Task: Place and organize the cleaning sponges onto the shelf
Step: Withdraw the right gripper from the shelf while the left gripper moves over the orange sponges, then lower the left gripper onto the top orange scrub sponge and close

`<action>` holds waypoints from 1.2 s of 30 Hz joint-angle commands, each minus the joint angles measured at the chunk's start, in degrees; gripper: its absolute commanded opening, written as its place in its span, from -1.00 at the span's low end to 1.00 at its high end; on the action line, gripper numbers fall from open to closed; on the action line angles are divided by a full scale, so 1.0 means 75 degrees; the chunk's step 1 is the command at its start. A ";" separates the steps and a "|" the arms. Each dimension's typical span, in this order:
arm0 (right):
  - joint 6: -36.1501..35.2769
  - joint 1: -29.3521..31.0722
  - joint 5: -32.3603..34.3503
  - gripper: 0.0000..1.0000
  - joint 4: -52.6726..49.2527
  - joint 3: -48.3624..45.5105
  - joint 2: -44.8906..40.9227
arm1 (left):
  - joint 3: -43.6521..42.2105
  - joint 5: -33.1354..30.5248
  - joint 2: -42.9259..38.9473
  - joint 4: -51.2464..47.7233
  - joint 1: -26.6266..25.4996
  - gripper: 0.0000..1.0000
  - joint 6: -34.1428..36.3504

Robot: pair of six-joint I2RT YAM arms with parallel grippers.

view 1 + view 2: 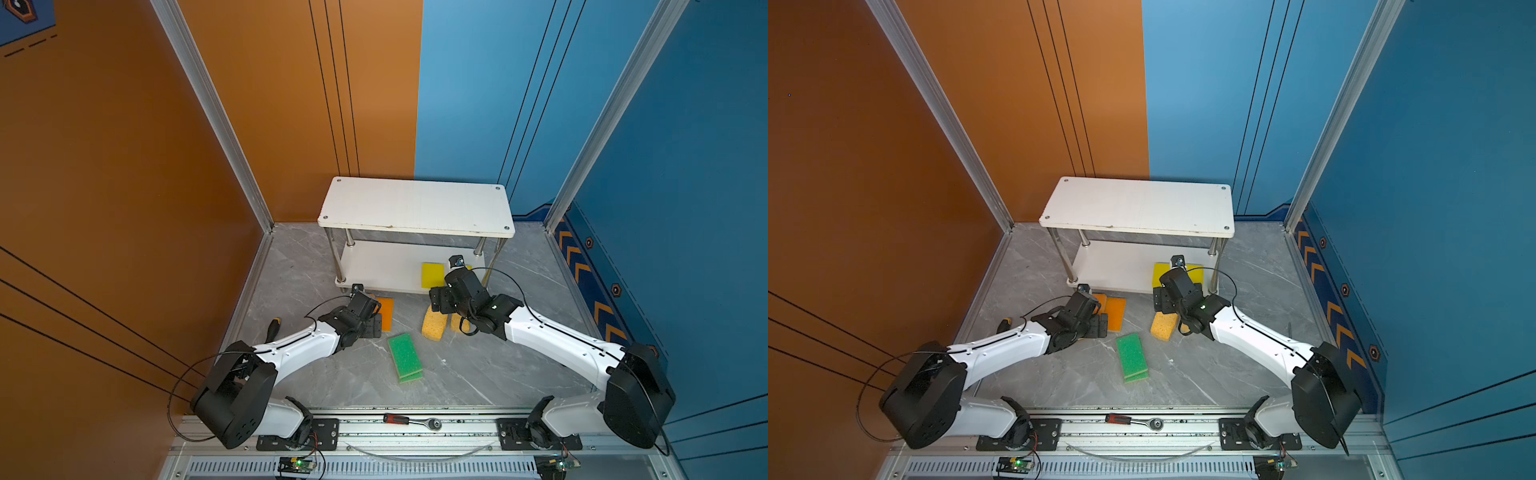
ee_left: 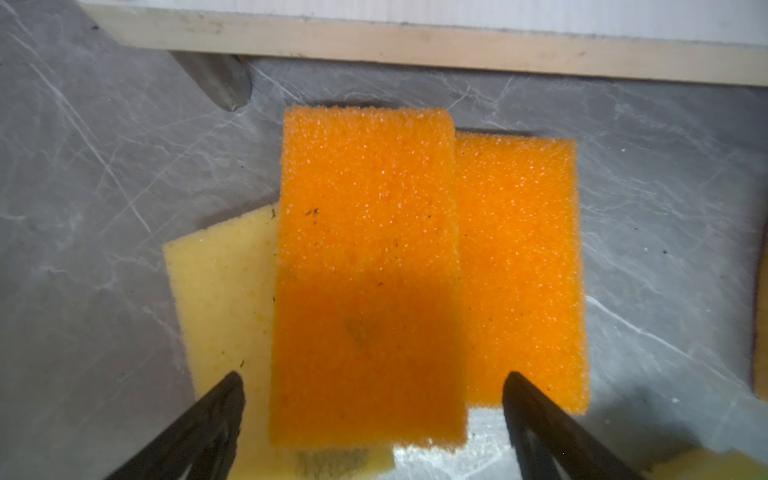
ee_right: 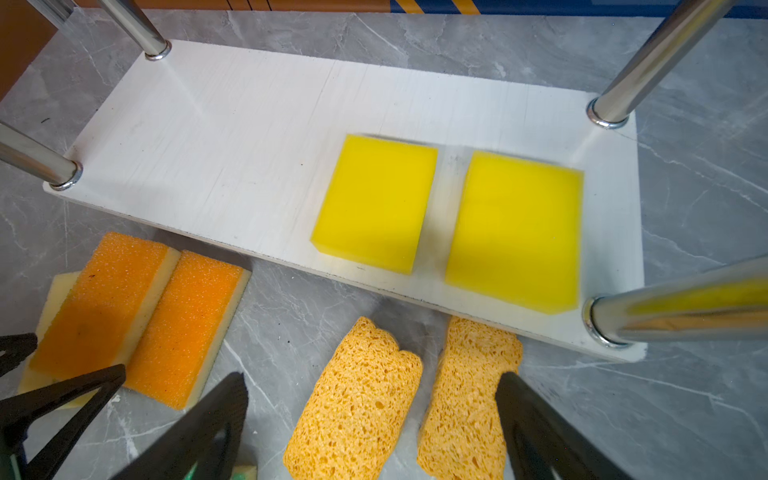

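While the left end effector (image 2: 374, 376) gapes released, an orange sponge (image 2: 370, 228) lies beneath.

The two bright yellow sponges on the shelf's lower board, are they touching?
Apart. The right wrist view shows bare lower board between one yellow sponge and the other yellow sponge.

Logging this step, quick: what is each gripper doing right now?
Left gripper: open, empty, jaws astride the top orange sponge.
Right gripper: open, empty, above a porous sponge.
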 commanded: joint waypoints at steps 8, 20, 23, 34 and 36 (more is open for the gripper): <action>0.0231 -0.0034 -0.0318 0.84 0.0264 -0.0295 -0.0218 | 0.0431 -0.0526 0.0256 -0.0441 -0.0171 0.97 -0.0272; 0.0274 -0.0034 -0.0277 0.84 0.0269 -0.0489 -0.0478 | 0.0594 -0.0561 0.0601 -0.0438 -0.0207 0.94 -0.0256; 0.0283 -0.0034 -0.0265 0.84 0.0269 -0.0527 -0.0514 | 0.0646 -0.0616 0.0680 -0.0469 -0.0207 0.93 -0.0213; 0.0310 -0.0034 -0.0306 0.84 0.0318 -0.0549 -0.0467 | 0.0779 -0.0643 0.0841 -0.0494 -0.0207 0.82 -0.0099; 0.0307 -0.0034 -0.0301 0.84 0.0325 -0.0577 -0.0467 | 0.0788 -0.0622 0.0901 -0.0500 -0.0207 0.80 -0.0097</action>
